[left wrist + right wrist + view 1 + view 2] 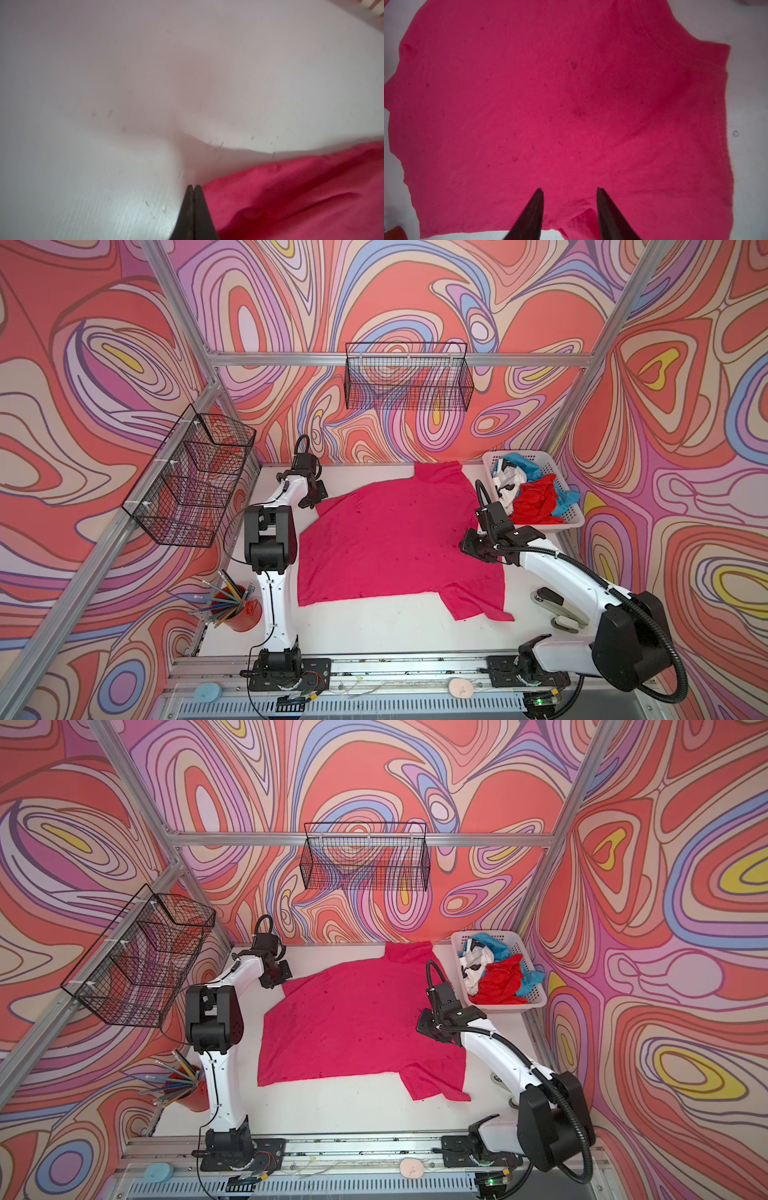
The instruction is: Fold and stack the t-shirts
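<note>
A large magenta-pink t-shirt [395,539] [353,1027] lies spread flat on the white table, sleeves toward the far and near right. My left gripper [311,502] [193,187] is low at the shirt's far left corner. It is shut, its tips are pressed together, and the pink cloth [301,197] lies right beside them. My right gripper [467,546] [570,191] hangs open above the shirt's [571,104] right edge, nothing between its fingers. Red [534,499], teal-blue [517,462] and white black-marked [507,485] t-shirts are heaped in the white basket [571,518].
A red cup of pencils [243,612] stands at the near left by the left arm's base. A stapler [557,605] lies near the right arm. Black wire baskets hang on the left wall [191,477] and back wall [409,381].
</note>
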Controlling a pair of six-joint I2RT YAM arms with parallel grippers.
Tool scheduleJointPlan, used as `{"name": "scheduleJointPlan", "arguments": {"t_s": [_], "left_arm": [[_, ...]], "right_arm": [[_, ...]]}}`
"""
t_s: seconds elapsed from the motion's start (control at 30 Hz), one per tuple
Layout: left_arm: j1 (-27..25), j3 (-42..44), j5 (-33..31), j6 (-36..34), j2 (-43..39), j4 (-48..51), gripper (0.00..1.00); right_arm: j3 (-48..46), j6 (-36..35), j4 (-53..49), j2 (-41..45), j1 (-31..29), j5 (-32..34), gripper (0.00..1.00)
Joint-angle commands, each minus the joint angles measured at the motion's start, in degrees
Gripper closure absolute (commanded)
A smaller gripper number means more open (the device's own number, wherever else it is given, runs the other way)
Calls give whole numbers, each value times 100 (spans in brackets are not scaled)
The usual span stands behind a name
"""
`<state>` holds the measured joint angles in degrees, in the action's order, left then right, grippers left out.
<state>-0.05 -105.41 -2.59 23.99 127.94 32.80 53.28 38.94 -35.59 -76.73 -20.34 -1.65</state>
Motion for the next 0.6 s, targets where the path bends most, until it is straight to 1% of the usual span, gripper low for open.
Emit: {"name": "scheduleJointPlan", "arguments": {"t_s": [0.0, 0.1, 0.2, 0.43, 0.47, 0.5, 0.53, 0.57], "left_arm": [[31, -364, -516, -12, -226, -286, 100], [131, -579, -594, 7, -154, -383, 100], [198, -970, -571, -14, 22, -367, 100], [214, -1783, -729, -188, 546, -162, 100], [224, -1892, -766, -178, 643, -86, 97], [227, -1972, -782, -168, 717, 12, 76], [226, -2015, -779, -167, 748, 64, 61], [221, -2007, -763, -147, 738, 111, 49]], "right_arm": [[-37, 85, -109, 125, -23, 160, 56], [-12, 70, -133, 115, -24, 182, 55], [5, 60, -141, 85, -27, 191, 55], [94, 20, -154, -20, -23, 191, 54], [110, 13, -150, -35, -24, 188, 54], [123, 6, -150, -47, -24, 200, 54], [137, -8, -141, -60, -23, 200, 52], [155, -22, -133, -91, -23, 225, 51]]}}
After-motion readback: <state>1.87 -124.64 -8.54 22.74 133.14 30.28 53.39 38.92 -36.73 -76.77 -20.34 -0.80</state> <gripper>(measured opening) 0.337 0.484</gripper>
